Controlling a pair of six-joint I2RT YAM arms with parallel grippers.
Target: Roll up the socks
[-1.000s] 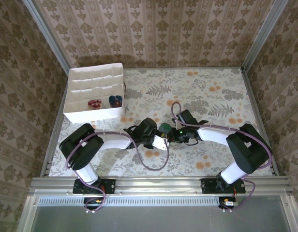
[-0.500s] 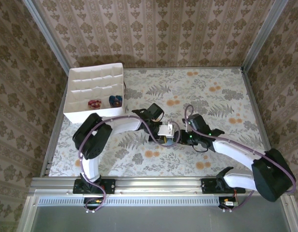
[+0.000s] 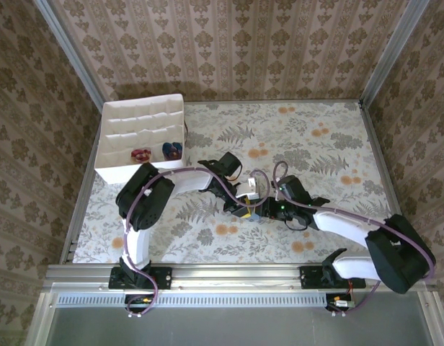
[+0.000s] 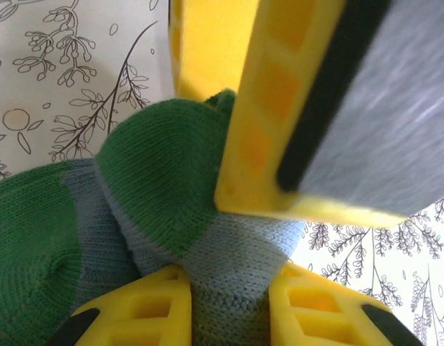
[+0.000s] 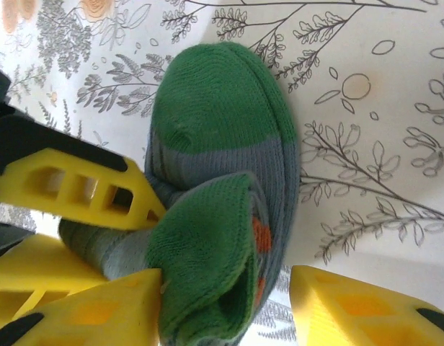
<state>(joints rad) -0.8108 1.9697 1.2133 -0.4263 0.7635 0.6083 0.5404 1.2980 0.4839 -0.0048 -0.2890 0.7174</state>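
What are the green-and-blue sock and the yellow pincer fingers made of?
The sock looks like soft knitted yarn with a matte finish: tiny knit loops show. The right pincer's fingers look like hard, smooth yellow plastic with moulded cut-outs, probably.

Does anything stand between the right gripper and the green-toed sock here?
Nothing visible does. The green-toed sock lies directly between the open fingers of the right gripper, with no other object intervening. The left gripper pinches the sock's grey-blue part from the side.
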